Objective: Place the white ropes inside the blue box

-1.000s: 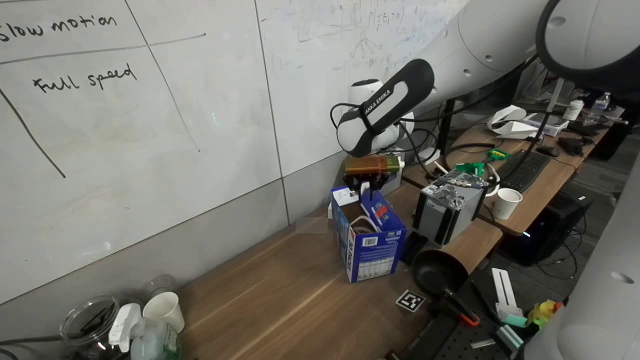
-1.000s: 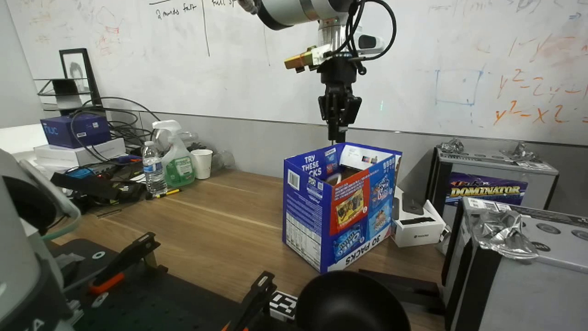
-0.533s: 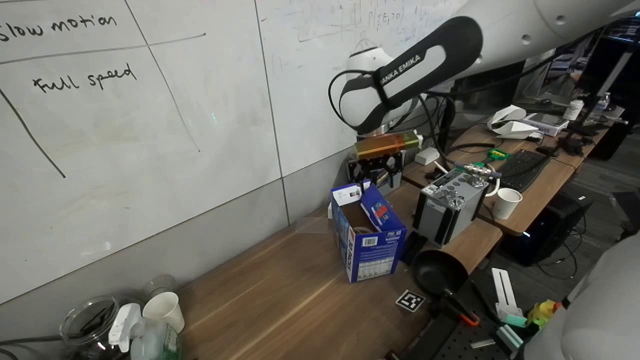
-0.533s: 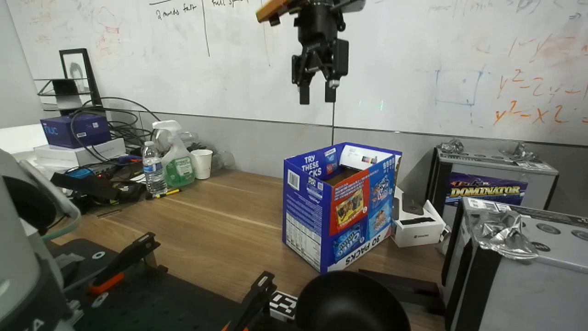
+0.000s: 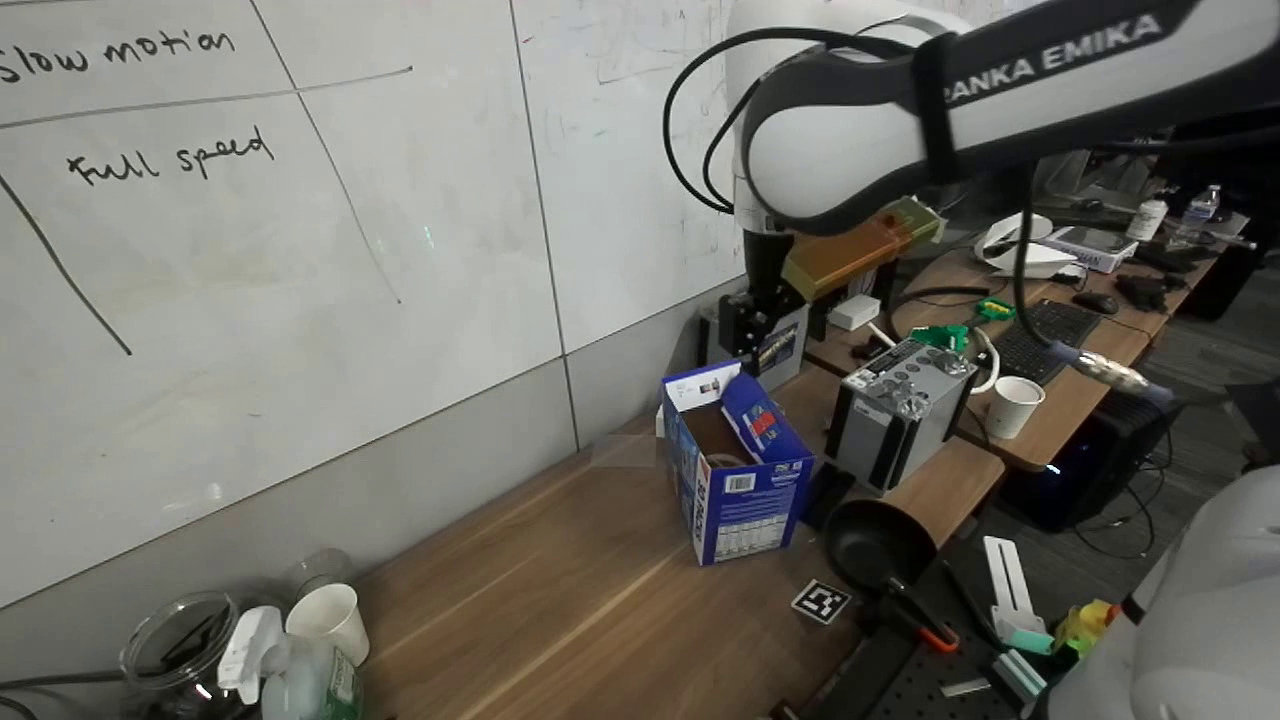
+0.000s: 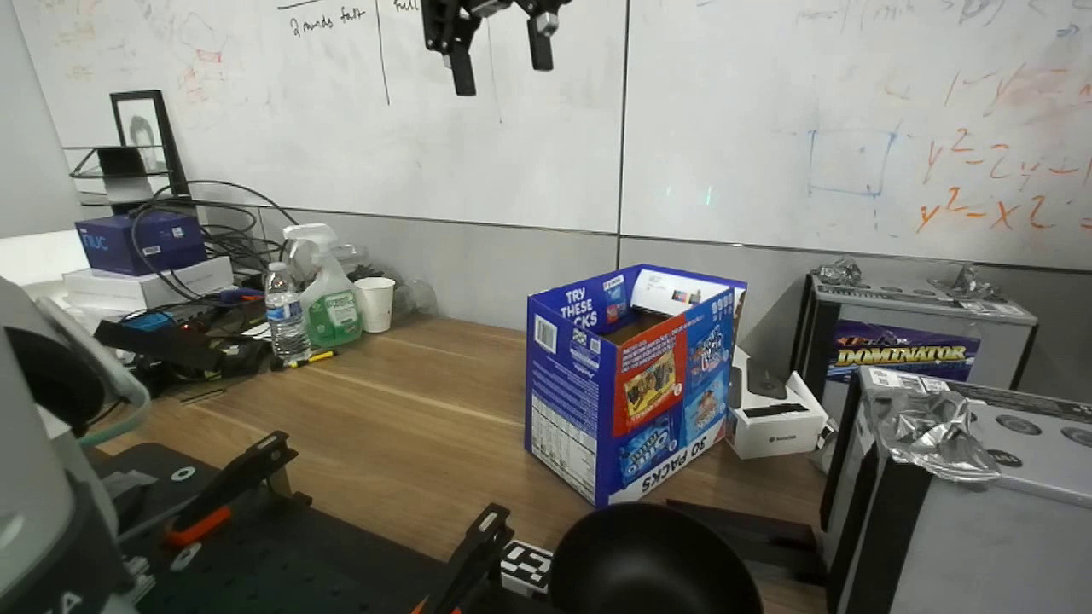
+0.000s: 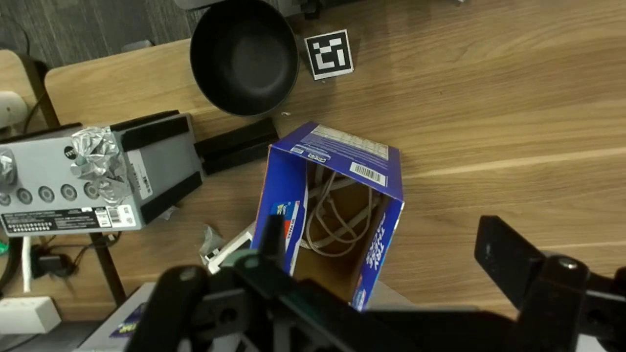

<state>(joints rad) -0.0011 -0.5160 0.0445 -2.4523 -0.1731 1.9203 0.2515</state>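
Down inside the upright blue printed-cardboard carton (image 7: 340,146), the loose tangle of thin whitish cords (image 7: 337,234) lies in overlapping loops against the brown inner board, so the placing looks done. High and well apart from it, the black two-fingered hand (image 6: 503,77) is spread wide, holding nothing. The cords should be light, limp and hardly fragile; to lift them, pinching where several strands cross seems safest, since a lone loop may slip or trail. Thin-walled and glossy, the carton would likely buckle if squeezed; it stands on the wood-grained brown table (image 7: 489,122).
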